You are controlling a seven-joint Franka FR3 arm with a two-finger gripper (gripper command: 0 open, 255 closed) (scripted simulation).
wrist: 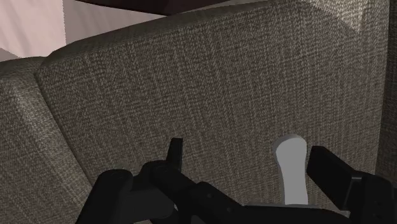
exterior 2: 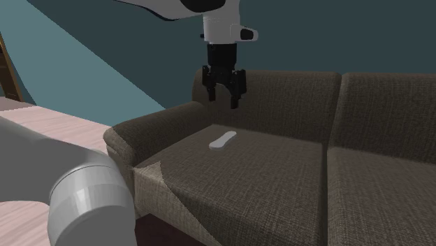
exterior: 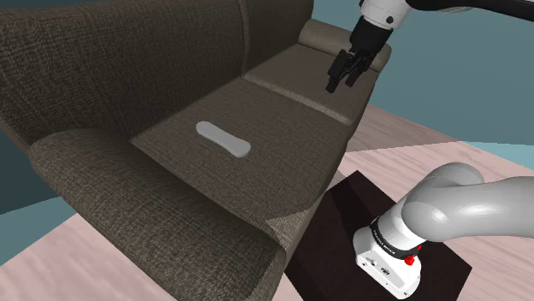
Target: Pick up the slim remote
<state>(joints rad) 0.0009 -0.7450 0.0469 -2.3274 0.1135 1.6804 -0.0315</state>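
Lying untouched, the remote [exterior 2: 222, 140] sits below the pincer [exterior 2: 223, 100].

No legible text, label, brand, number or sign in any view.
Small dark marks on white arm segment [exterior: 387, 265], shoulder view: too small to read.
Slim remote [exterior: 223, 139] shows plain pale grey top, nothing readable on it.
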